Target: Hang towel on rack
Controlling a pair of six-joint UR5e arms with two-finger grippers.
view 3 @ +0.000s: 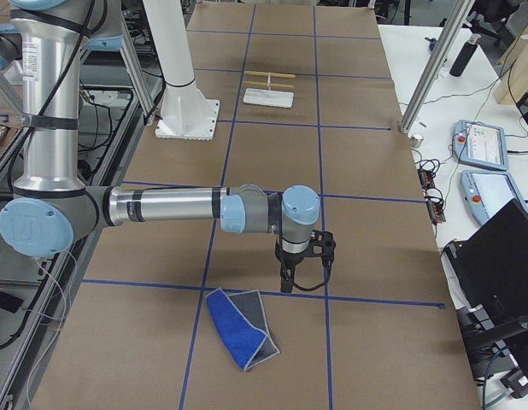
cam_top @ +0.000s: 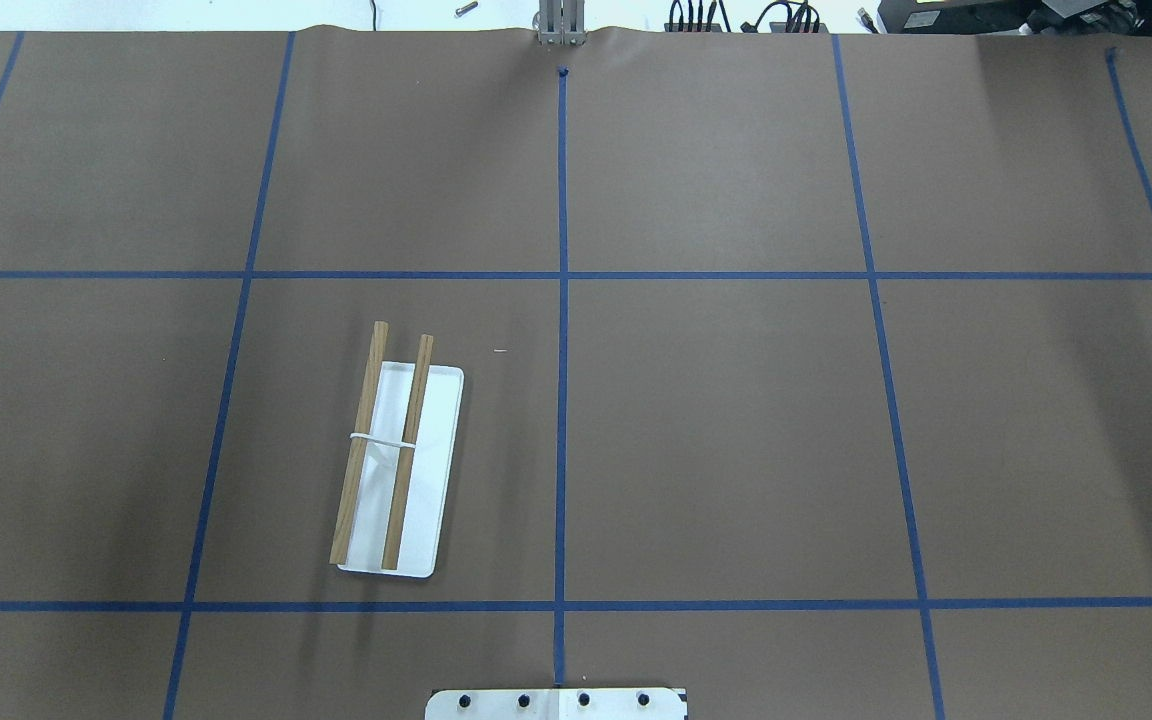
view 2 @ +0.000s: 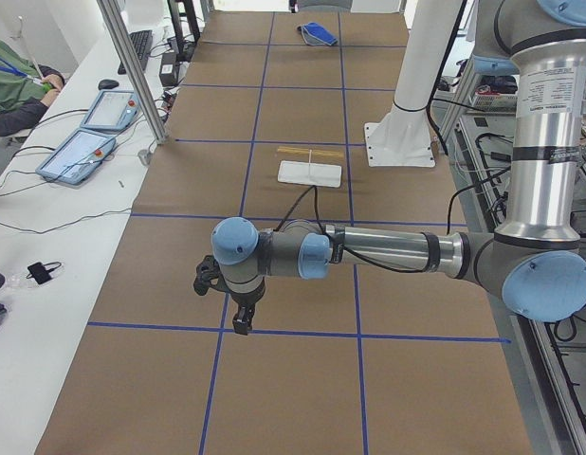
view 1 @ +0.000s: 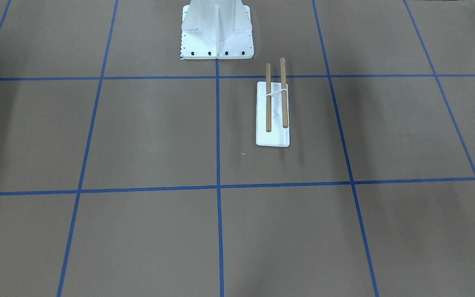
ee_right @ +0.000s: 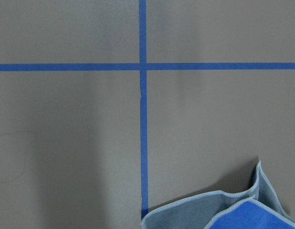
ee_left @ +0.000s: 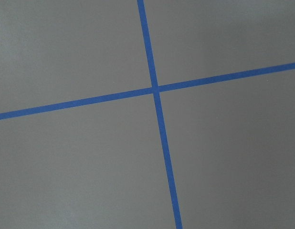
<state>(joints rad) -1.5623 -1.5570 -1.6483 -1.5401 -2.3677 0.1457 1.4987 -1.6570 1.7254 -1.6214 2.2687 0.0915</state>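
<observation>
The towel [view 3: 241,329], bright blue with a grey side folded over, lies crumpled on the brown table at my right end. Its edge shows at the bottom right of the right wrist view [ee_right: 224,212], and it is small and far in the exterior left view [view 2: 319,32]. The rack [cam_top: 391,450], two wooden rods on a white base, stands left of centre near my pedestal [view 1: 276,99]. My right gripper [view 3: 305,278] hangs well above the table a little beyond the towel. My left gripper [view 2: 241,318] hangs over bare table at my left end. Both are open.
My white pedestal [view 1: 217,29] stands at the table's near edge. Blue tape lines [cam_top: 562,300] grid the brown table. Operator tablets [view 2: 84,152] and aluminium frame posts [view 3: 431,68] line the far side. A person [view 2: 13,81] sits there.
</observation>
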